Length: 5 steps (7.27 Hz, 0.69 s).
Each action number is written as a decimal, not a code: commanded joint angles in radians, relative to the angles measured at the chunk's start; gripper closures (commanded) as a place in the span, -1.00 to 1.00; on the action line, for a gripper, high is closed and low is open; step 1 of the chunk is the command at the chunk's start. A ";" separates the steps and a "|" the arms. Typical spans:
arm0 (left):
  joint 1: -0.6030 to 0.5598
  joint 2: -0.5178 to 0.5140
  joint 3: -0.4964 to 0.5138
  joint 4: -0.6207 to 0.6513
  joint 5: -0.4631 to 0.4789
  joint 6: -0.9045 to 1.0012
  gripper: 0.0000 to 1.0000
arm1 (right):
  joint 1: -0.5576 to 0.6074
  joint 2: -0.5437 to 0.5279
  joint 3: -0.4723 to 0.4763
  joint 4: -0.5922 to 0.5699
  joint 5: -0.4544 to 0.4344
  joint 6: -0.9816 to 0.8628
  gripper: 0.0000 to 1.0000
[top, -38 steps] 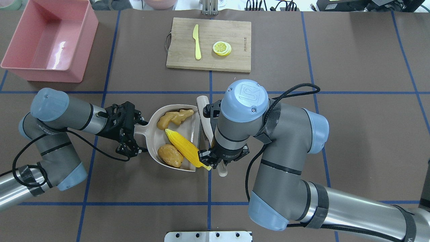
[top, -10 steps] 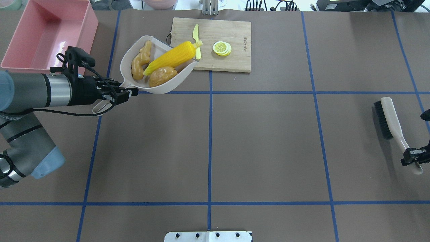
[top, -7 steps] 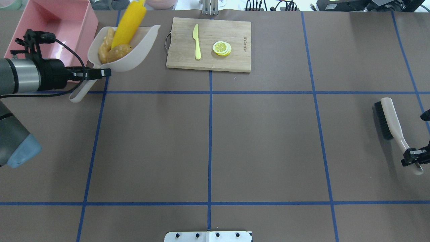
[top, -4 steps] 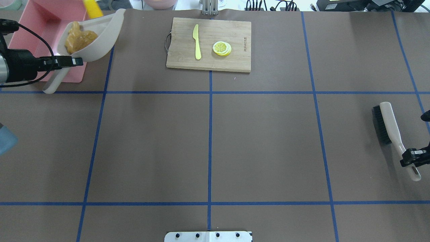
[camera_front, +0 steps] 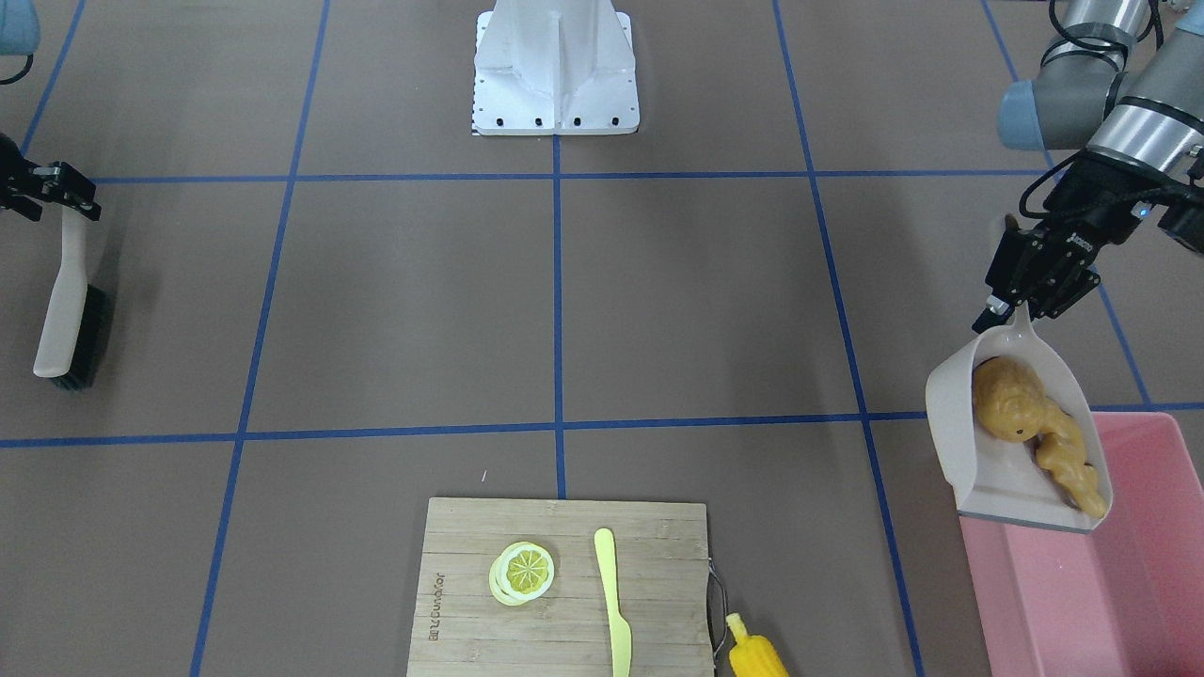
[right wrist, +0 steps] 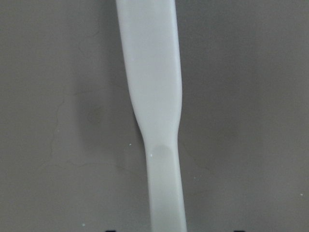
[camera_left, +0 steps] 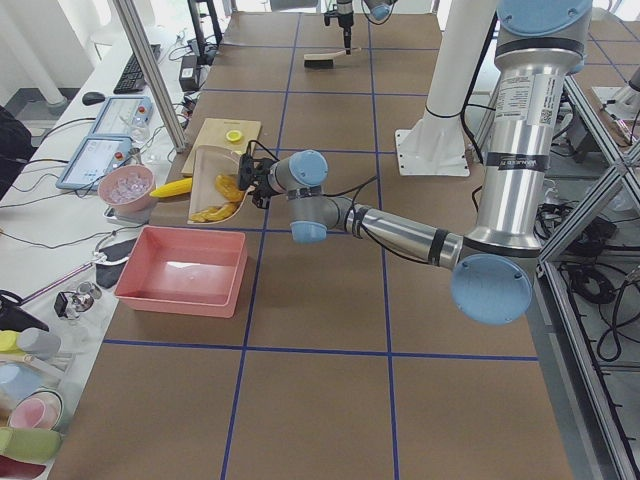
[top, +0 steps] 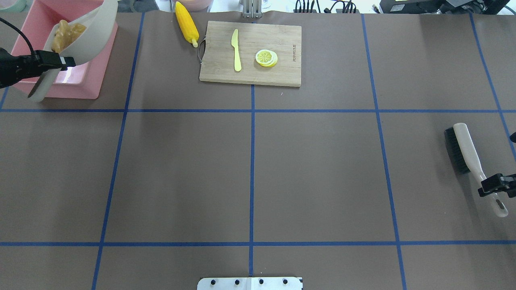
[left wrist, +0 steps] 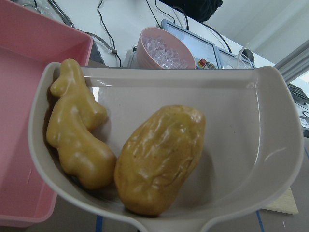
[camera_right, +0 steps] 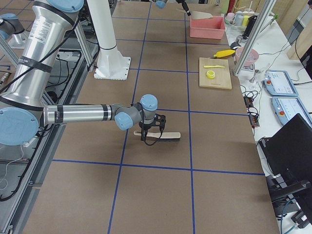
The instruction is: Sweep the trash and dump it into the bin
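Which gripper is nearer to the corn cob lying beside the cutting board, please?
Left. The left gripper holds the dustpan over the bin, near the corn cob; the right gripper is at the brush, far across the table.

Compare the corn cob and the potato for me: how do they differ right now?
The corn cob lies on the table beside the cutting board, outside the dustpan; the potato sits in the dustpan raised over the bin's edge. The corn cob is long and bright yellow; the potato is rounded and orange-brown. Neither is in the bin.

Silver-grey tubular arms (camera_left: 400, 228) with pale blue joint caps (camera_left: 490, 290).
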 commanded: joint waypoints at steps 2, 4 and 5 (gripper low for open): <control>-0.002 0.019 -0.012 -0.021 -0.031 -0.396 1.00 | 0.048 0.002 0.014 -0.004 0.028 -0.030 -0.98; -0.062 0.019 -0.012 -0.024 -0.091 -0.660 1.00 | 0.100 -0.005 0.011 -0.010 0.023 -0.157 -0.98; -0.095 0.005 -0.010 -0.026 -0.113 -0.831 1.00 | 0.152 -0.013 -0.003 -0.018 0.021 -0.276 -0.99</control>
